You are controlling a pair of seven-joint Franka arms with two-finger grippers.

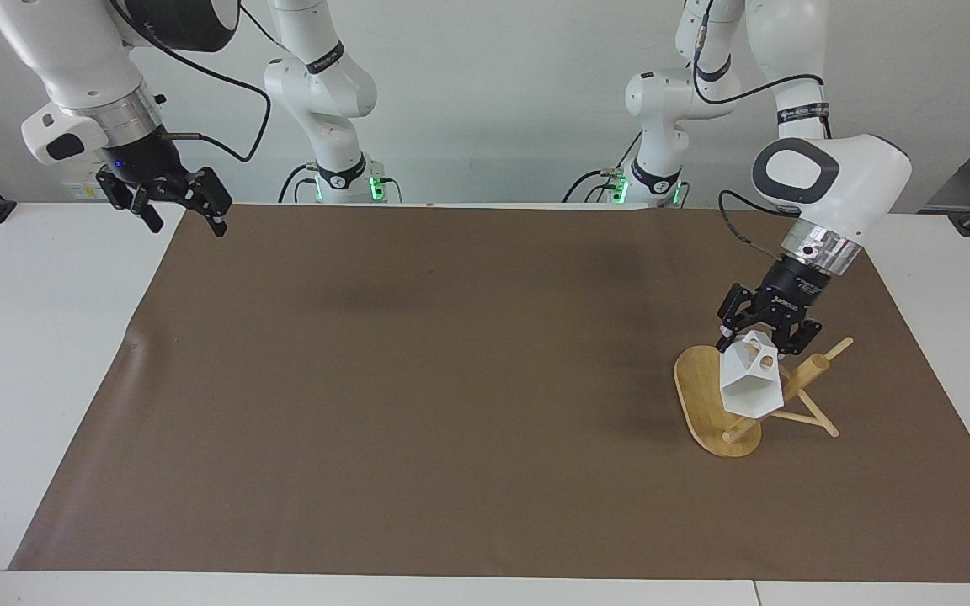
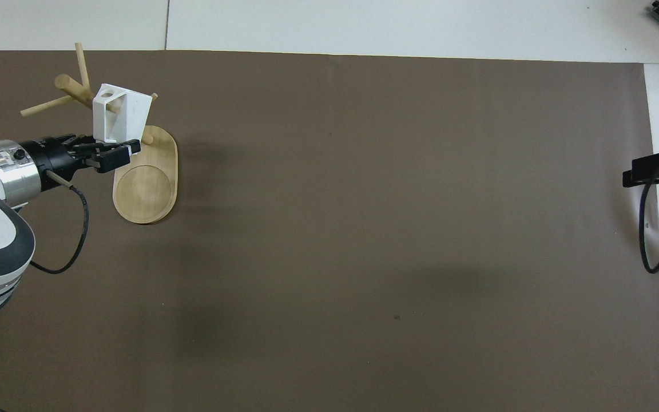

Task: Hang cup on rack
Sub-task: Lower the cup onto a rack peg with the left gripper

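Two robot arms work at a white table (image 1: 39,353) covered by a brown mat (image 1: 451,379). In the facing view, at the upper left of the frame, the right gripper (image 1: 182,206) hangs in the air over the mat's corner, its jaws spread and holding nothing; this arm waits.

Most of the middle of the frame is bare brown mat.

At the lower right of the frame stands the rack (image 1: 716,404), a light bamboo mug tree on an oval base, its thick post leaning and thin pegs crossing it. The left gripper (image 1: 761,335) comes down from the upper right and pinches the cup (image 1: 750,383), a small white faceted cup, by its upper part. The cup hangs in the air over the rack's base, against the pegs. In the overhead view, at the upper left of the frame, a peg appears to pass through the cup's (image 2: 119,111) blocky handle, though I cannot tell how deep it sits.

To finish well, the cup probably needs sliding further along the peg toward the post before the fingers let go, slowly, since the rack (image 2: 146,183) may tip.

Open mat lies toward the frame's centre; the mat's edge is near at the right.
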